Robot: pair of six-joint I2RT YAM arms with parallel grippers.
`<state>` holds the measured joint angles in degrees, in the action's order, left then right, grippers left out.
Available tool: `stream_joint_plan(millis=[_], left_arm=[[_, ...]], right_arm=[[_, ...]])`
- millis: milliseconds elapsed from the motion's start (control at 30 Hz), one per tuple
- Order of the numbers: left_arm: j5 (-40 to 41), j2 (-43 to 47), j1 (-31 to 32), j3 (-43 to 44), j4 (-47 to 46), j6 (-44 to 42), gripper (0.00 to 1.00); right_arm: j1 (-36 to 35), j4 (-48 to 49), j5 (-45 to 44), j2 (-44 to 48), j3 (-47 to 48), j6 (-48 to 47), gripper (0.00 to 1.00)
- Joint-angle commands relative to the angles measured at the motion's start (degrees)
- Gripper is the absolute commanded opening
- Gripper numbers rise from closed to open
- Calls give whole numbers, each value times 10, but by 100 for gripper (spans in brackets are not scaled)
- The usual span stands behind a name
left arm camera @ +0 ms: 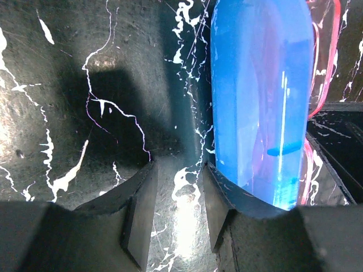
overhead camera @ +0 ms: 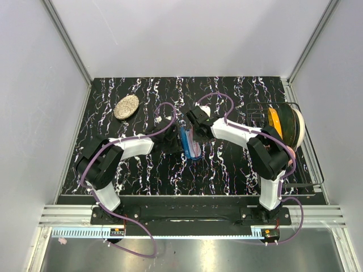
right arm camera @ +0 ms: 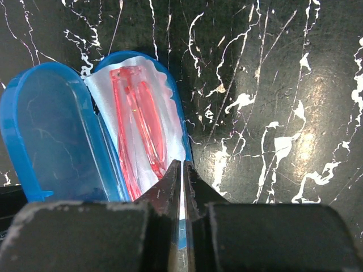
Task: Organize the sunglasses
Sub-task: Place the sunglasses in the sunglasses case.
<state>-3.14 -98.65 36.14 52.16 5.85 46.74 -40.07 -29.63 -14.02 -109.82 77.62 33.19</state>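
Looking pretty close to done, I'd say. The sunglasses (right arm camera: 139, 119) are folded up and lying lengthwise inside the open blue case (right arm camera: 51, 136), on top of a pale cloth (right arm camera: 167, 107) that lines the bottom half. Its edge ruffles up along the rim. So the putting-away part looks finished.

What's left, as far as I can judge, is the lid. It's swung open to one side, and in the left wrist view it stands up as a tall translucent blue wall with the pink frame glowing through it. Closing it should wrap things up, maybe after tucking in the cloth edge so it doesn't get caught.

The right gripper (right arm camera: 181, 175) sits at the long side of the case, right by the rim. Its jaws are pinched almost together with only a bright sliver between them. I can't tell if it's nipping the cloth or just closed on nothing.

The left gripper (left arm camera: 178, 181) is on the other side, jaws partway apart with bare table between them. One finger is right up against the outside of the lid, possibly touching it.

Everything's mid-table (overhead camera: 147, 170) on the black marbled top. A speckled oval thing (overhead camera: 126, 106) sits well away at the far left, and an orange and black round object (overhead camera: 282, 122) at the right edge.
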Motion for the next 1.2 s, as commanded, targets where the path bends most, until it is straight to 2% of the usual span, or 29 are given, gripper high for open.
stream_joint_plan(millis=[0, 367, 667, 833, 1167], left_arm=[[-13, -8, 4, 16, -12, -9, 42], [-16, -11, 5, 21, -11, -11, 41], [-16, -12, 5, 19, -10, -14, 41], [-18, -11, 5, 18, -9, -16, 41], [-16, -8, 5, 21, -5, -19, 41]], right_arm=[[0, 12, 22, 14, 24, -6, 8], [-3, 33, 50, 25, 7, -4, 9], [-3, 76, 44, 77, -41, -14, 20], [-1, 80, 29, 93, -49, -25, 30], [-2, 97, 109, 61, -43, -112, 34]])
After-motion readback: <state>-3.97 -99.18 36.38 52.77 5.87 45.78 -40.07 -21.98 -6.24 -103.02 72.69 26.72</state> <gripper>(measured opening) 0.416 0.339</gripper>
